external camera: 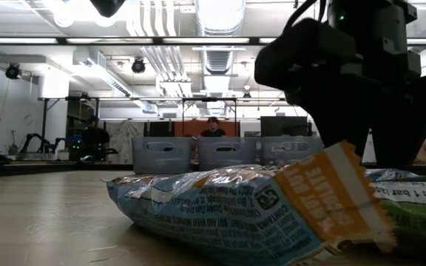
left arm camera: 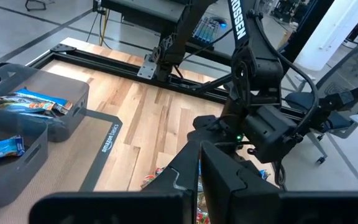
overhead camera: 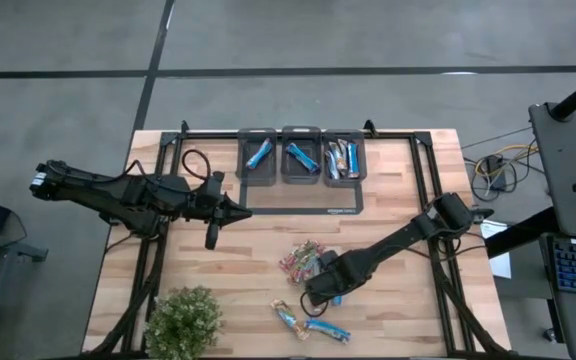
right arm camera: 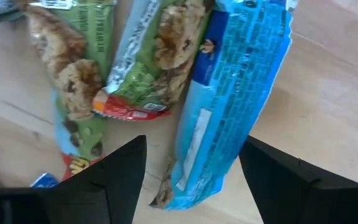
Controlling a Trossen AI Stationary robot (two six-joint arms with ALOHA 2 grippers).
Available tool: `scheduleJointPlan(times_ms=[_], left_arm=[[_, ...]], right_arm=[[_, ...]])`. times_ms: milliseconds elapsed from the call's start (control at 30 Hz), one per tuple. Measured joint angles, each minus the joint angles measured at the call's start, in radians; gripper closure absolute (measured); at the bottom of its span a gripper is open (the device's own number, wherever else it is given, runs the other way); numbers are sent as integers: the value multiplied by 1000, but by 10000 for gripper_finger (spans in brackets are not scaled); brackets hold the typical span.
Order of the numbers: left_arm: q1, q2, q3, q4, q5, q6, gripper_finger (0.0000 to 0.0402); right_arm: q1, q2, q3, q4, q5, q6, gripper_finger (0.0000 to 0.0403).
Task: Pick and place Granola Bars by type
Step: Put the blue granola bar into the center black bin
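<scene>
We find the right gripper (overhead camera: 320, 290) low over a loose heap of granola bars (overhead camera: 303, 262) at the table's (overhead camera: 398, 330) front, fingers partly open, gripping nothing. Its wrist view alone shows a blue bar (right arm camera: 232, 99) lying between the fingers, green bars (right arm camera: 73, 87) touching beside it. Three bins (overhead camera: 301, 158) at the back hold bars. A plant (overhead camera: 183, 320) stands at the front left. The left gripper (overhead camera: 243, 211) hangs closed and empty beside the bins.

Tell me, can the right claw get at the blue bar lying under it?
Probably yes. The right claw is open, one finger on each side of the blue bar, nothing covering it. A green bar lies against one side.
</scene>
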Motion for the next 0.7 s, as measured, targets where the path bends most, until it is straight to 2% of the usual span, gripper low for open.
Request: scheduleJointPlan(times_ms=[700], left_arm=[[0, 0, 0, 2, 0, -10, 401]], right_arm=[[1, -3, -50, 43, -2, 5, 165]])
